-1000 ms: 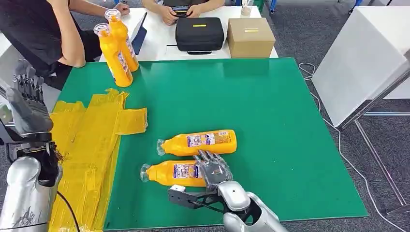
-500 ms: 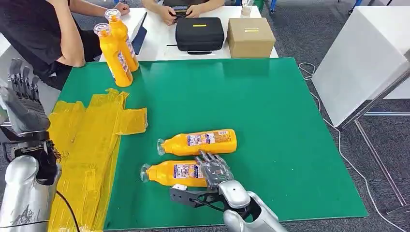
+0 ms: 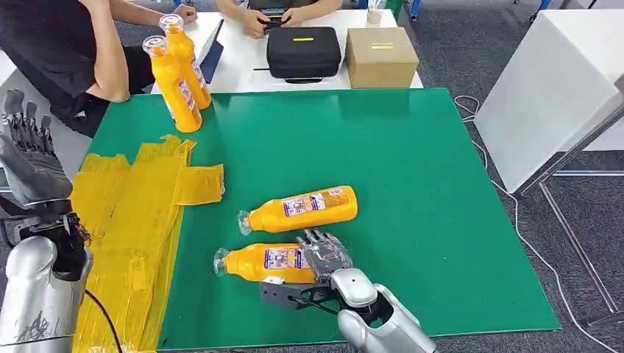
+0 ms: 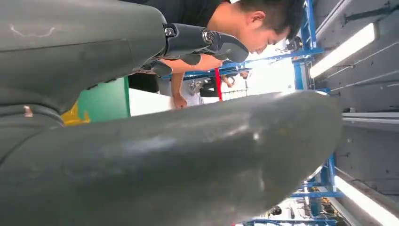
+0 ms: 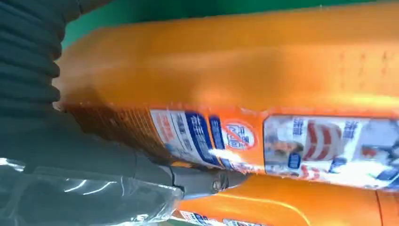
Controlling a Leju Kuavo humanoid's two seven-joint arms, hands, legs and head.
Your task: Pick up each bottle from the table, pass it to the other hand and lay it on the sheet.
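Two orange bottles lie on the green table (image 3: 412, 184). My right hand (image 3: 324, 254) rests on the nearer bottle (image 3: 259, 262) at its base end, fingers over the top. In the right wrist view my thumb (image 5: 188, 181) presses against this bottle's label (image 5: 282, 146). The farther bottle (image 3: 302, 208) lies just beyond the fingers, cap pointing left. Two more orange bottles (image 3: 176, 73) stand at the table's back left. The yellow sheet (image 3: 132, 220) covers the left side of the table. My left hand (image 3: 26, 158) is raised left of the sheet, fingers apart and empty.
A black case (image 3: 303, 50) and a cardboard box (image 3: 381, 56) sit on the white table behind. People sit at the back left and back centre, one with an arm (image 3: 110, 66) near the standing bottles. A white panel (image 3: 552, 81) stands to the right.
The farther bottle has shifted slightly away from my right hand, its base end swinging back. My right hand has settled a little lower on the nearer bottle. My left hand has drifted left.
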